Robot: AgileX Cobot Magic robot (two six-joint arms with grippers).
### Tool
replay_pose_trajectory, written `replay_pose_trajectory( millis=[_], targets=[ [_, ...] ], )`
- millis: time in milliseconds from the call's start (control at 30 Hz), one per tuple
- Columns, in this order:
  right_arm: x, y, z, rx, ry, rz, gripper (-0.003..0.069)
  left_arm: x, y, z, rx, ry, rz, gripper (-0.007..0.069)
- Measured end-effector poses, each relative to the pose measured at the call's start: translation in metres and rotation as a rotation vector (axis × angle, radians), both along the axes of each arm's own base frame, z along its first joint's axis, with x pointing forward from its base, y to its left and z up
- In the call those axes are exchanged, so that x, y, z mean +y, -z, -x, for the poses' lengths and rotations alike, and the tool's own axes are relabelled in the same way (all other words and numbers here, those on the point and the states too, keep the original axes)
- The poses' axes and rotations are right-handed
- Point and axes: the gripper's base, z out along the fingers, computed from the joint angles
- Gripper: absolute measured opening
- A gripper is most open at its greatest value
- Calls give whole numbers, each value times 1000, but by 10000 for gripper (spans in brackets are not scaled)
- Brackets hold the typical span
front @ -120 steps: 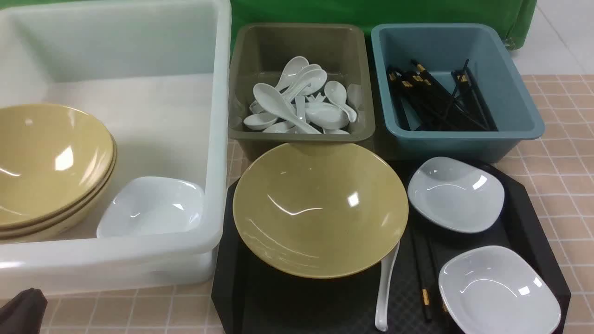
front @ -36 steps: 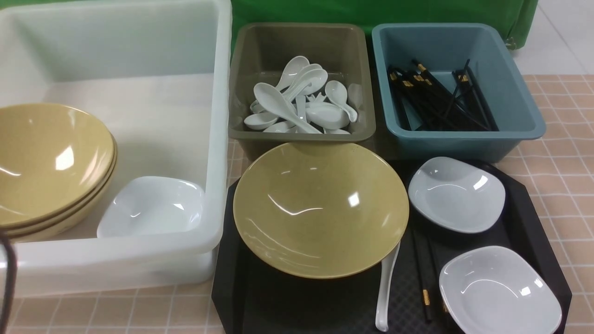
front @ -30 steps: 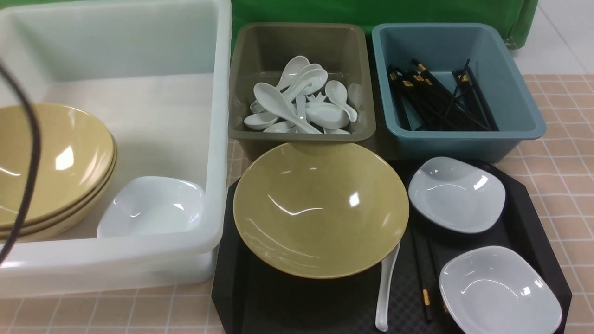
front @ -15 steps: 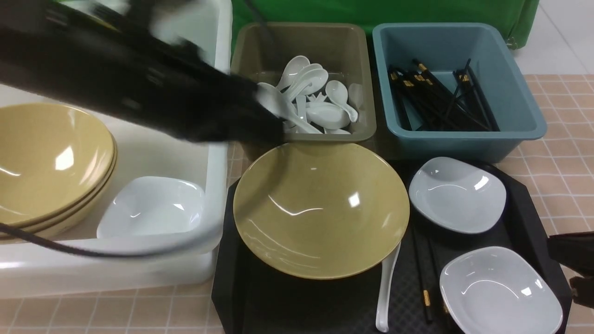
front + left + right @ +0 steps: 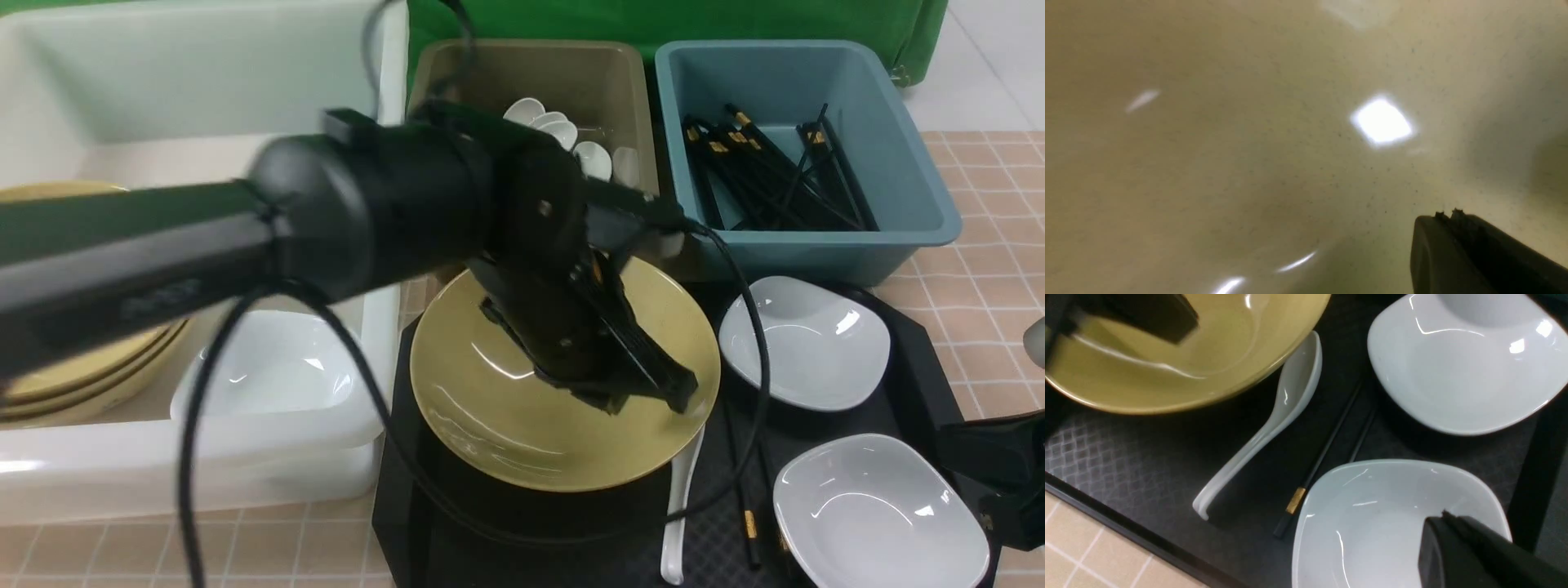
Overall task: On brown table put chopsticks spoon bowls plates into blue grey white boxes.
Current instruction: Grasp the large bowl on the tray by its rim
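Note:
A yellow bowl (image 5: 490, 408) sits on the black tray (image 5: 506, 539). My left gripper (image 5: 669, 392) is shut and empty, low over the bowl's right inner side; the bowl's inside (image 5: 1249, 143) fills the left wrist view around the gripper (image 5: 1447, 214). A white spoon (image 5: 678, 506) and black chopsticks (image 5: 744, 506) lie right of the bowl, beside two white plates (image 5: 804, 343) (image 5: 873, 514). My right gripper (image 5: 1443, 516) is shut and empty above the nearer plate (image 5: 1372, 522); it shows at the front view's right edge (image 5: 980, 457).
The white tub (image 5: 163, 457) at left holds stacked yellow bowls (image 5: 82, 367) and a white plate (image 5: 277, 367). The grey box (image 5: 604, 73) holds spoons (image 5: 571, 135). The blue box (image 5: 816, 245) holds chopsticks (image 5: 775, 180). The brown table (image 5: 996, 245) shows at right.
My left arm has swung in from the left and come down over the yellow bowl. My right gripper has entered at the right edge, near the front plate. The dishes have not moved.

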Motion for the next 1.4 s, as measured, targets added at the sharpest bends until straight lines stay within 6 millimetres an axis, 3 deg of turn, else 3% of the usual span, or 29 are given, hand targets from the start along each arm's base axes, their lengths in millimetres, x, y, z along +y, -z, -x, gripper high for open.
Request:
replay_pose_trajectory(
  millis=[167,333,533,600,633,667,700,867,1000,1233,1400],
  targets=[
    [0,0,0,0,0,0,38,-15,22,6,122,33,6,-7],
    [0,0,0,-1,0,0,38,-29,3,13,205,77,155,-5],
    [1,0,0,-4,-3,-1,38,-37,-30,4,89,189,213,46],
    [3,0,0,-8,-17,2,38,-31,-36,-4,23,214,146,97],
    [4,0,1,-10,-33,8,38,-18,-38,-15,-40,202,44,165],
    [4,0,1,-10,-35,8,38,-17,-38,-17,-48,199,33,173],
    [4,2,2,-6,-38,8,38,0,-37,-30,-99,145,-76,258],
    [4,6,2,-2,-32,8,39,36,-37,-59,-179,-36,-221,470],
    [4,5,0,-13,-24,7,42,44,-24,-72,-169,-94,-238,553],
    [4,5,0,-15,-22,7,43,42,12,-84,-98,-119,-267,541],
    [4,5,0,-19,-20,8,44,38,25,-78,3,-35,-262,391]
  ],
)
